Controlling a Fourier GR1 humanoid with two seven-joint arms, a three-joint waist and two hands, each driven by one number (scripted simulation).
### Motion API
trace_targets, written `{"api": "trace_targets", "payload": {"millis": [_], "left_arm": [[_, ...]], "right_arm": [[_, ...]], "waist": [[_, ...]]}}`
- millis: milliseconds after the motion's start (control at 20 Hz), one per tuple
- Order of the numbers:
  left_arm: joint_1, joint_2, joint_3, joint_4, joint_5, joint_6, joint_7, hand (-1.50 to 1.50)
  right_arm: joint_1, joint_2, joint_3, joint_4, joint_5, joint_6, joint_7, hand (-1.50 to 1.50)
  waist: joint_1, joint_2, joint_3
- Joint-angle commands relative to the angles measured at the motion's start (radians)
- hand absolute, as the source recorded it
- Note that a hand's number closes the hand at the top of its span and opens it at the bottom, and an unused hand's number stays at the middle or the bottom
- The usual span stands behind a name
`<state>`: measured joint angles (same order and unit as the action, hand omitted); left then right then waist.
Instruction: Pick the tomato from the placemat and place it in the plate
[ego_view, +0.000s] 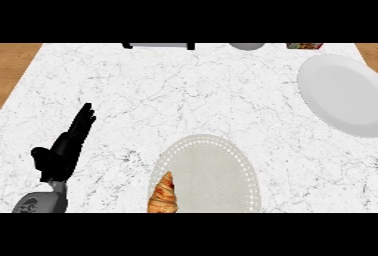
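1. My left hand (65, 145) shows at the lower left, fingers straight and pointing up the counter, thumb out to the side, nothing in it.
2. My right hand isn't in view at all.
3. On the pale oval placemat (214, 170) I see a croissant (164, 194) at its left edge, down by the bottom of the view.
4. No tomato visible to me anywhere.
5. The white plate (343, 95) lies far right on the marble counter (184, 90), well apart from the placemat.
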<state>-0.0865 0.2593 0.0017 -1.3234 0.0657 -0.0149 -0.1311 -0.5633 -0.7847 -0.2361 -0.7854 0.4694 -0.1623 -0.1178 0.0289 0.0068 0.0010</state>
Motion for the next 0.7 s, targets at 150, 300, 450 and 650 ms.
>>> {"api": "trace_targets", "payload": {"millis": [150,300,450,650], "left_arm": [[-0.065,0.007,0.029,0.101,0.001,-0.032,-0.019,0.00],[-0.001,-0.016,-0.001,0.009,-0.018,-0.002,-0.021,0.00],[-0.034,-0.040,-0.002,0.032,-0.020,0.004,-0.016,0.00],[0.001,0.013,0.029,-0.011,0.008,-0.048,-0.014,0.00]], "right_arm": [[-0.223,0.139,0.055,0.240,0.102,-0.120,0.024,1.50],[-0.194,0.146,-0.095,0.298,-0.033,-0.178,-0.035,1.50],[-0.311,0.137,-0.059,0.446,0.044,-0.218,0.024,-1.50],[-0.302,0.145,-0.118,0.517,-0.009,-0.210,-0.005,-1.50]], "waist": [[-0.002,0.003,0.000],[0.002,0.002,0.001],[0.011,0.006,0.001],[0.013,0.007,0.002]]}}
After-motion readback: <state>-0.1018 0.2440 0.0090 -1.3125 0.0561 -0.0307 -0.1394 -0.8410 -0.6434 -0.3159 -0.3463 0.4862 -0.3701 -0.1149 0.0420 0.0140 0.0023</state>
